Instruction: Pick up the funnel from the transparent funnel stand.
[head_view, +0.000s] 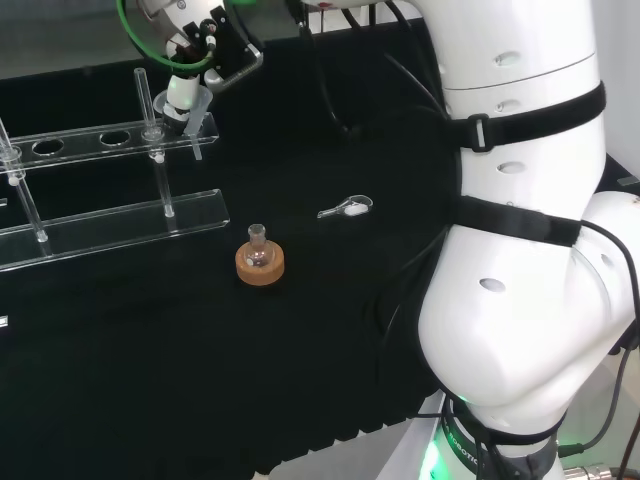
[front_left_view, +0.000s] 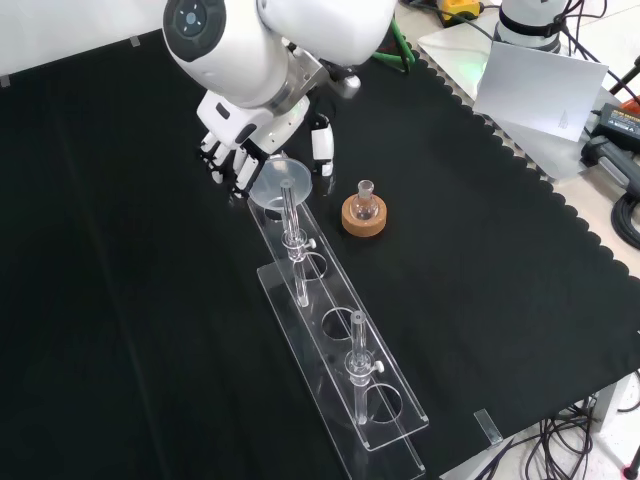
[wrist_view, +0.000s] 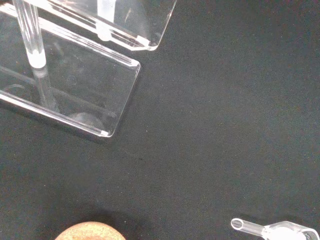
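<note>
The clear funnel (front_left_view: 280, 186) sits with its cup over the end hole of the transparent funnel stand (front_left_view: 345, 365), its stem (head_view: 196, 148) reaching down through the upper shelf (head_view: 100, 138). The black and white hand (front_left_view: 250, 135) hangs over that end of the stand. Its curled fingers (front_left_view: 228, 168) lie against one side of the funnel's cup and its thumb (front_left_view: 321, 150) is close at the other side. In the head view the hand (head_view: 200, 45) is right above the funnel (head_view: 192, 102), with a fingertip on the cup.
A small glass flask on a cork ring (front_left_view: 363, 213) stands on the cloth just right of the hand in the front view. A clear plastic scoop (head_view: 346, 208) lies farther right in the head view. The stand's two upright rods (front_left_view: 356, 352) rise along its length.
</note>
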